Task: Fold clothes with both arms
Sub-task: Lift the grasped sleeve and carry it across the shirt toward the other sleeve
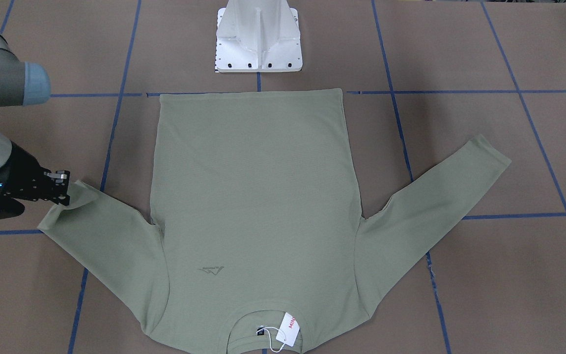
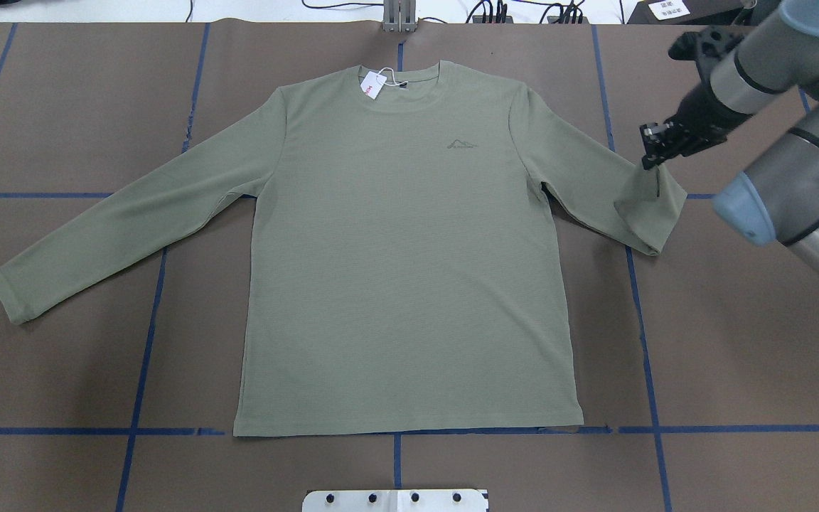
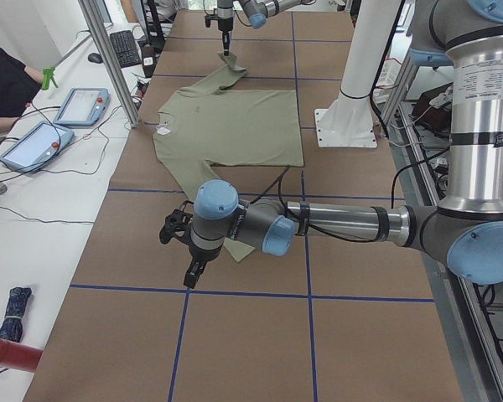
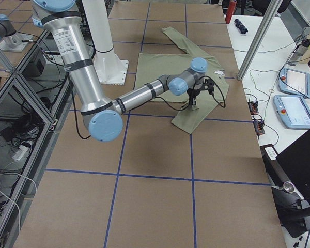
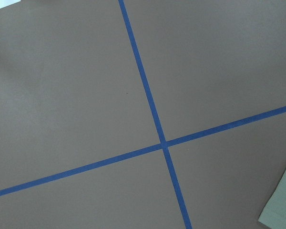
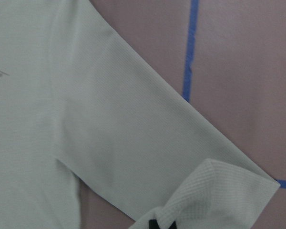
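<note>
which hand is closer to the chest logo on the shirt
Right. The right hand grips the cuff on the side of the shirt that bears the logo; the left hand hangs beyond the opposite cuff, over the table.

Even, diffuse light from above; brown counter (image 2: 736, 341) reads matte. Soft, faint shadow under the lifted shirt cuff (image 2: 655, 206) just below the right tool (image 2: 651, 160). Right wrist view washed pale, cool-tinted, tool tip blurred. Left wrist view crisp.
</note>
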Tool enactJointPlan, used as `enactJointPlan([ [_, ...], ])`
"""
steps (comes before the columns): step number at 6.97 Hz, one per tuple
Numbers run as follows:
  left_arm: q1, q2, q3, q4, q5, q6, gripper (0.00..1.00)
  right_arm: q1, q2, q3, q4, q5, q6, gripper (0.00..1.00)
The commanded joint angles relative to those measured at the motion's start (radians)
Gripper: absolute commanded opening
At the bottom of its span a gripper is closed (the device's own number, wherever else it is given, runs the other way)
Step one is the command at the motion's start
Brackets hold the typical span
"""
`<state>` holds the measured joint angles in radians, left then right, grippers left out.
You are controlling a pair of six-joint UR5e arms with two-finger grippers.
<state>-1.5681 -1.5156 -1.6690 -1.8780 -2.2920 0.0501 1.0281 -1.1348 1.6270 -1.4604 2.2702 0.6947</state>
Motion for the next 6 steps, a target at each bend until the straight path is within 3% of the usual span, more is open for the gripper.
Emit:
enactJointPlan([
  [1,-0.001,0.006,0.0,0.0,-0.043,-0.001,1.0,-0.011,0.256,-0.117,-0.121,-0.003,-0.001,0.0],
  [3,-0.001,0.005,0.002,0.0,-0.041,-0.001,1.0,-0.016,0.539,-0.319,-0.106,0.0,0.021,0.0],
  [4,-0.003,0.005,0.002,0.0,-0.041,-0.001,1.0,-0.066,0.626,-0.355,-0.075,0.0,0.088,0.0],
  [5,-0.001,0.005,0.002,0.0,-0.041,-0.003,1.0,-0.138,0.695,-0.401,0.017,-0.004,0.176,0.0],
  [6,-0.001,0.006,0.002,0.002,-0.041,-0.003,1.0,-0.242,0.749,-0.442,0.119,-0.096,0.265,0.0],
])
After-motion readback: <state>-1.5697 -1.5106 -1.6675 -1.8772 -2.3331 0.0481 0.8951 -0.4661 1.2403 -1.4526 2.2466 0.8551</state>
